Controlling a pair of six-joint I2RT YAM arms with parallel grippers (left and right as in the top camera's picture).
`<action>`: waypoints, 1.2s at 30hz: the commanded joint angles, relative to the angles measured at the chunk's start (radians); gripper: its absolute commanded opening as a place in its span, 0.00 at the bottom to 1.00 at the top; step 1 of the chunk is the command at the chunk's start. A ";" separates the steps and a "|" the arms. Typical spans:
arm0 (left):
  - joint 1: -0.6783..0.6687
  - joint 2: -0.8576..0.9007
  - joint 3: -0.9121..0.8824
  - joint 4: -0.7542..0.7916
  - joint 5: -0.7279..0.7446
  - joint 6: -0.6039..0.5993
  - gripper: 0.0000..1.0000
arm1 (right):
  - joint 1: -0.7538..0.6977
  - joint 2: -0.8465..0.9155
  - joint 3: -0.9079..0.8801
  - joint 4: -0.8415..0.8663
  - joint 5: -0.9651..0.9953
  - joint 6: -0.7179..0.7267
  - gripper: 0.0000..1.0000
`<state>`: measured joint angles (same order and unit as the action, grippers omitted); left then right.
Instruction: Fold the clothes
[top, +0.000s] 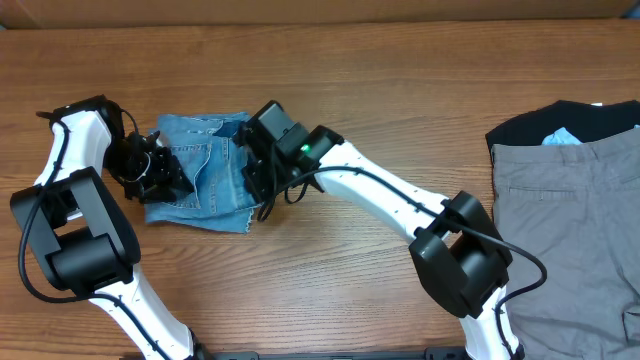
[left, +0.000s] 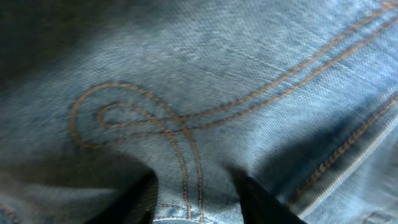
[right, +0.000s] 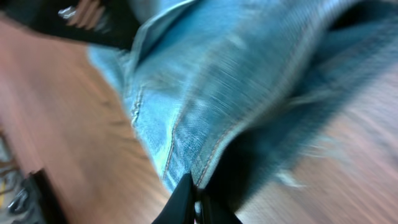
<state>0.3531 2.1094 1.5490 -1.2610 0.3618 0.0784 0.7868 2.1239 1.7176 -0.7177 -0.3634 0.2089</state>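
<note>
The light-blue jeans (top: 205, 170) lie folded into a small bundle on the table's left half. My left gripper (top: 152, 172) rests on their left edge. In the left wrist view its fingers (left: 199, 202) stand apart, with stitched pocket denim (left: 205, 93) filling the gap between them. My right gripper (top: 262, 178) is at the bundle's right edge. In the right wrist view its fingertips (right: 198, 198) are pinched shut on a seamed fold of the jeans (right: 230, 87), lifted just above the wood. Grey trousers (top: 570, 240) and a black top (top: 575, 118) lie at the far right.
The wooden table (top: 340, 90) runs to a back edge at the top of the overhead view. A small light-blue patch (top: 562, 137) shows on the black top. Both arm bases stand at the front edge.
</note>
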 joint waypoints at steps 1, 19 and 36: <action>-0.005 0.003 -0.032 0.000 -0.054 -0.019 0.55 | -0.103 0.011 0.018 -0.031 0.120 0.018 0.04; 0.080 -0.019 0.277 -0.202 0.157 0.132 0.36 | -0.183 -0.140 0.040 -0.277 0.093 0.019 0.52; -0.043 -0.020 0.265 -0.108 0.161 0.376 0.35 | -0.197 -0.243 0.039 -0.323 0.048 -0.006 0.56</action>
<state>0.3901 2.1101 1.8088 -1.3479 0.4065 0.2211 0.5972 1.9121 1.7351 -1.0523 -0.2928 0.2127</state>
